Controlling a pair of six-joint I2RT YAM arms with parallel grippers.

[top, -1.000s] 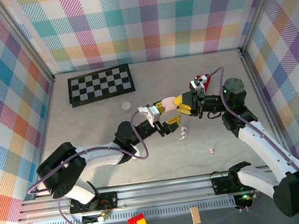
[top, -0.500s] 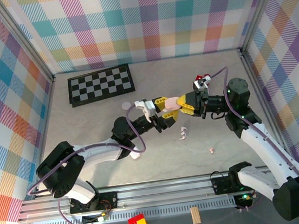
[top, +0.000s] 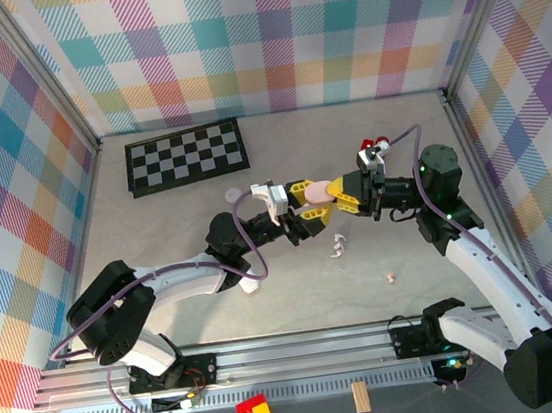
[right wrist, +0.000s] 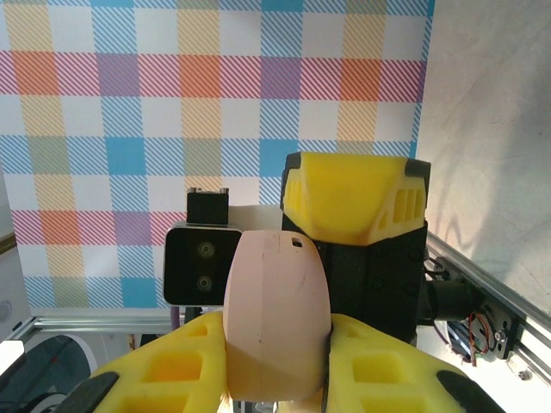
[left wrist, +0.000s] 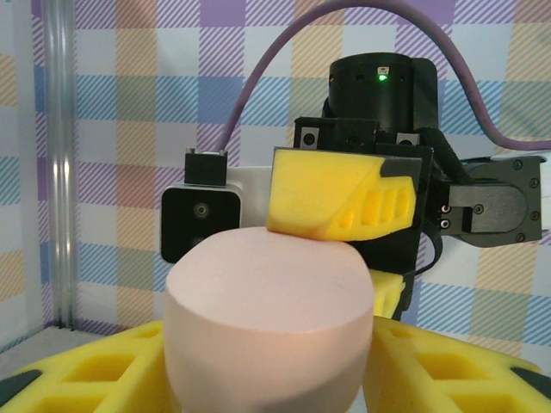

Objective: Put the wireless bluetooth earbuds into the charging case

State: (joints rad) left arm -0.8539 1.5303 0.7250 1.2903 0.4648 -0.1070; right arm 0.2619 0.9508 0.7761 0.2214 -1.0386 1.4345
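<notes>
The charging case [top: 315,192], a pink pebble with its lid down, hangs above the table in the middle of the top view, where the two arms meet nose to nose. The right gripper [top: 343,196] has it. In the right wrist view its yellow fingers [right wrist: 164,370] are clamped on the two broad faces, with the case edge-on between them.

The left gripper [top: 305,203] comes in from the opposite side, turned crosswise to that grip. In the left wrist view its fingers [left wrist: 448,370] flank the wide body of the case on both sides. Whether they actually press on it I cannot tell.

The crossed approach looks deliberate. With one gripper steadying the body, the other comes in for its own purchase on the shell, which is probably meant for prising the lid up or for handing the case over. Nothing can go in while the lid is shut.

Just below and right of the grippers, a white earbud [top: 338,247] lies loose on the table [top: 158,231]; it may be two lying together. It is far beneath the case, so the reach to it should be long. Farther toward the lower right sits a pale speck [top: 391,277], too small to identify. The chequered board [top: 186,155] lies well apart at the upper left.
</notes>
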